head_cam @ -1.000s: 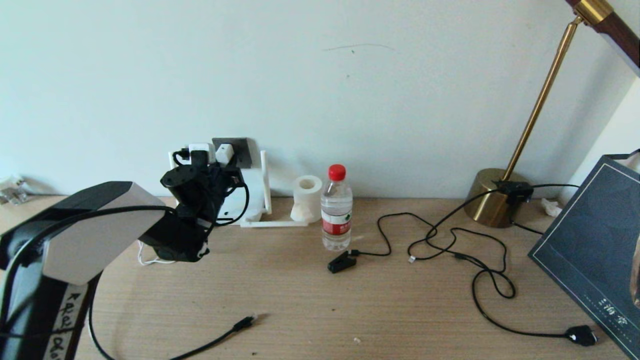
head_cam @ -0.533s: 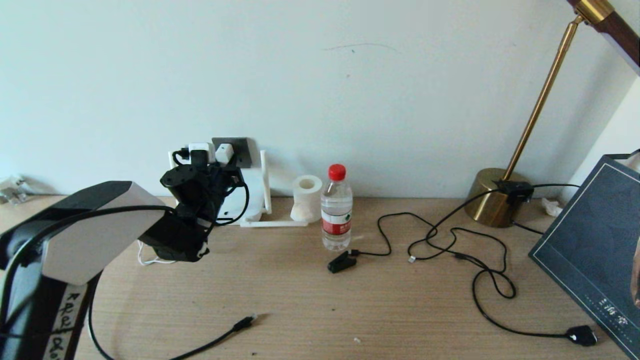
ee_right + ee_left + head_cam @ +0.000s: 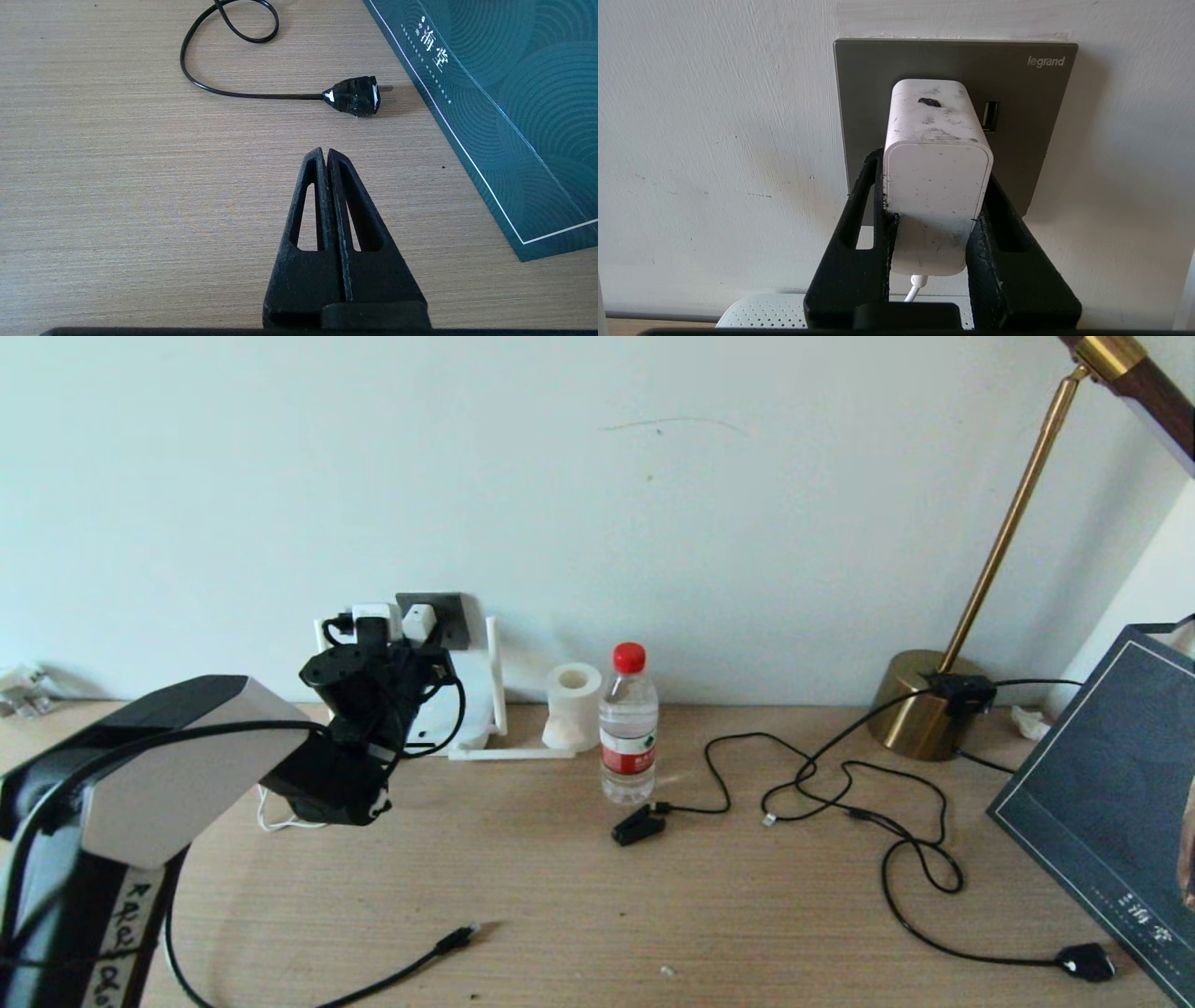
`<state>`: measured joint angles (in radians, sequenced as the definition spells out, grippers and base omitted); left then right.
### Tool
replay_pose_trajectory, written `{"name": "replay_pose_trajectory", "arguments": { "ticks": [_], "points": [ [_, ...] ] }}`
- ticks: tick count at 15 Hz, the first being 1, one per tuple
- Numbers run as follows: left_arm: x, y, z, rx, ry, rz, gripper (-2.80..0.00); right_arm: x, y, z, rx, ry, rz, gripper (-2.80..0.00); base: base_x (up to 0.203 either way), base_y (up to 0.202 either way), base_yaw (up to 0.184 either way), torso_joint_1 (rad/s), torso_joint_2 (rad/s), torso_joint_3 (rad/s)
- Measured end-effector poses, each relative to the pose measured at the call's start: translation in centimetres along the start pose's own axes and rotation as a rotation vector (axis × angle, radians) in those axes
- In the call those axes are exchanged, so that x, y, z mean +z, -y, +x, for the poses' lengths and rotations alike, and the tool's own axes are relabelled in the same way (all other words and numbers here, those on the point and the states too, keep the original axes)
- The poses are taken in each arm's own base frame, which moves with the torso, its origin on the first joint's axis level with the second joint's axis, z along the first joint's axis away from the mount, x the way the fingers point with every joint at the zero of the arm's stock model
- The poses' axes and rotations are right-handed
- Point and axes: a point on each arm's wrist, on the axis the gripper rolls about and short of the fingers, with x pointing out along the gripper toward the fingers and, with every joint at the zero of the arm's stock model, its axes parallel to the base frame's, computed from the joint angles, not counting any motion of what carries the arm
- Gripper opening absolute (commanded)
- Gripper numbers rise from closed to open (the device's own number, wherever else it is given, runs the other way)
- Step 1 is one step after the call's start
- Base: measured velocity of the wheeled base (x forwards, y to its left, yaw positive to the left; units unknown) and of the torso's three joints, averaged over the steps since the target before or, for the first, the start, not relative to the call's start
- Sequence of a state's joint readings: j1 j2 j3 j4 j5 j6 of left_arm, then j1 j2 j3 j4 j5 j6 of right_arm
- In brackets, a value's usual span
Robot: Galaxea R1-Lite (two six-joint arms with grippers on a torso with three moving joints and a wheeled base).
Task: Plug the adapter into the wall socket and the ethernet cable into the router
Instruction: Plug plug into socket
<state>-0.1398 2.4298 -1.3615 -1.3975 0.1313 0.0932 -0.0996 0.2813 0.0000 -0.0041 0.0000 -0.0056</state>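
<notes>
The white adapter (image 3: 936,177) sits against the dark grey wall socket (image 3: 1017,116), its thin white cord hanging below. My left gripper (image 3: 934,168) is shut on the adapter, one black finger pressed to each side. In the head view the adapter (image 3: 419,620) and socket (image 3: 455,616) are on the wall above the white router (image 3: 471,695), which my left arm partly hides. The ethernet cable (image 3: 425,957) lies loose on the desk near the front, its connector (image 3: 459,936) free. My right gripper (image 3: 325,151) is shut on nothing, hovering over the desk and out of the head view.
A water bottle (image 3: 627,728) and tissue roll (image 3: 572,705) stand right of the router. A black clip plug (image 3: 638,826), a thin black cord (image 3: 840,784) with a chunky plug (image 3: 355,95), a brass lamp base (image 3: 920,709) and a dark box (image 3: 1102,803) fill the right side.
</notes>
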Motion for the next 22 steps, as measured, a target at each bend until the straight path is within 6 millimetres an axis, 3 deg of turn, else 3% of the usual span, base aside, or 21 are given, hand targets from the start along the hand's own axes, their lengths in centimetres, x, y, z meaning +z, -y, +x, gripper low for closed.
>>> {"name": "replay_pose_trajectory", "arguments": {
  "ticks": [18,19,22],
  "points": [
    [0.02,0.67,0.39,-0.010,-0.007,-0.005,-2.80,0.00,0.00,0.00,0.000,0.000,0.000,-2.80,0.000,0.000,0.000,0.000,0.00,0.000],
    [0.04,0.68,0.39,-0.009,-0.006,-0.006,0.00,0.00,0.00,0.00,0.000,0.000,0.000,-2.80,0.000,0.000,0.000,0.000,0.00,0.000],
    [0.21,0.81,0.41,-0.001,-0.001,-0.008,0.00,0.00,0.00,0.00,0.000,0.000,0.000,-2.80,0.000,0.000,0.000,0.000,0.00,0.000]
  ]
}}
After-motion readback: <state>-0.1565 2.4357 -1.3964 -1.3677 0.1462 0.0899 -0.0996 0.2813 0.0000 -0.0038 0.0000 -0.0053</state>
